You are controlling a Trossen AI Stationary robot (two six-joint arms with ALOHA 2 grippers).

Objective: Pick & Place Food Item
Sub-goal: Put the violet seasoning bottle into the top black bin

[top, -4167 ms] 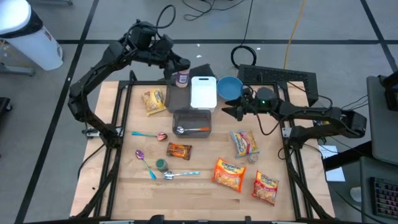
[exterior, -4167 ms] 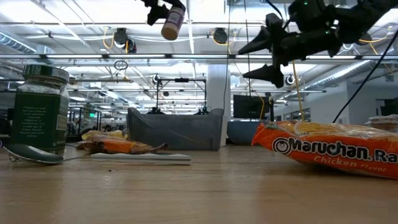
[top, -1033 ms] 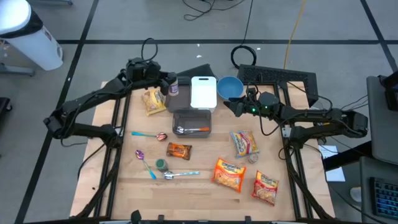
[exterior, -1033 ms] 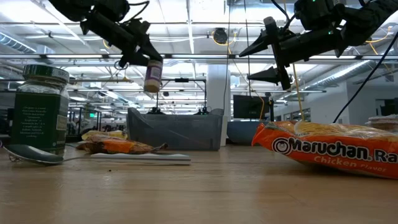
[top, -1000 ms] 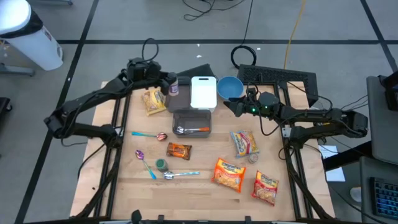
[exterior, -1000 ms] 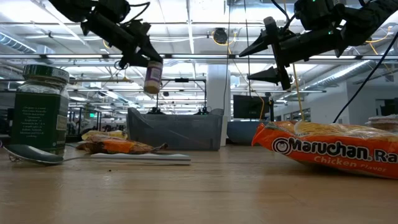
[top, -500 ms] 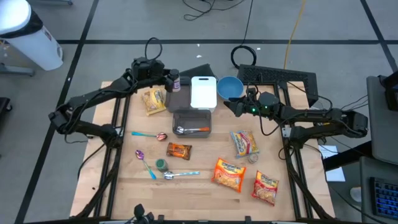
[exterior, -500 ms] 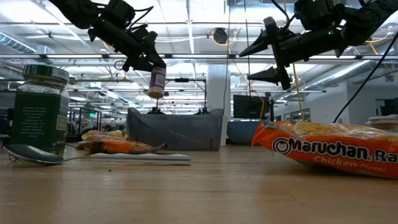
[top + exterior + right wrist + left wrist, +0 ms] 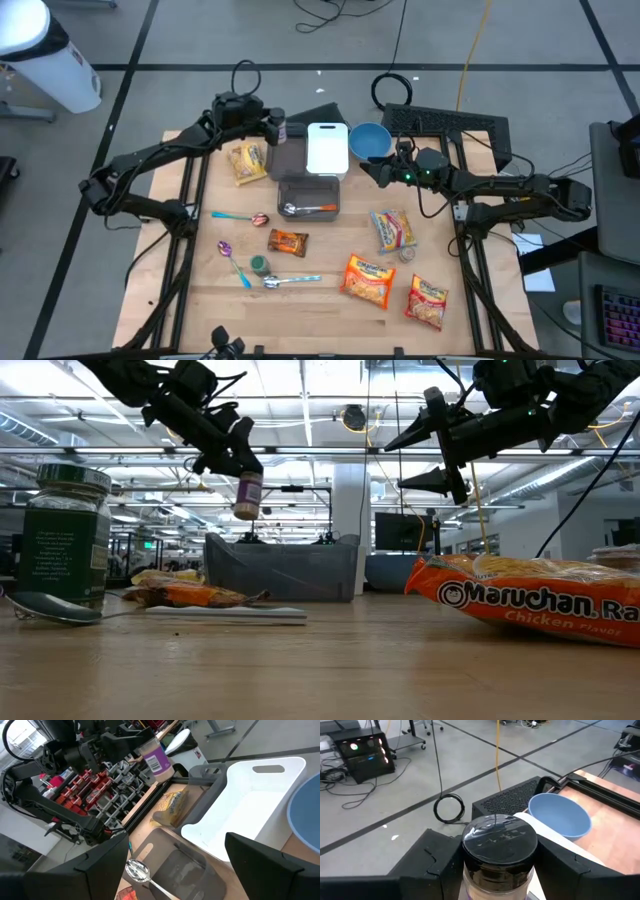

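Note:
A small jar [image 9: 282, 130] with a dark lid and a purple label hangs in the air over the table's far left part, by the far corner of a grey tray [image 9: 292, 165]. My left gripper [image 9: 274, 127] is shut on it; the low view shows the jar [image 9: 247, 495] well above the table. The left wrist view looks down on its lid [image 9: 500, 840]. My right gripper [image 9: 368, 172] hovers open with nothing in it, near the blue bowl [image 9: 369, 140], and shows in the low view [image 9: 440, 452]. My left gripper pinches the jar between its two fingers [image 9: 432, 865], one on each side at its top, just under the lid [image 9: 246, 480]. The fingers slant down from the table's left side. The jar hangs clear of everything, lid up and slightly tilted [image 9: 156, 759].
A grey bin [image 9: 308, 205] with a spoon in it stands mid-table, and a white bin stands behind it. Noodle packs [image 9: 368, 280], [image 9: 428, 300], snack bags [image 9: 393, 230], [image 9: 247, 162], a green jar [image 9: 259, 264] and spoons lie around the wooden top.
My left gripper has tipped a little farther downward and shifted slightly toward the table's right with the jar, which has sunk a lot and stays clear of the table. My right gripper has kept still.

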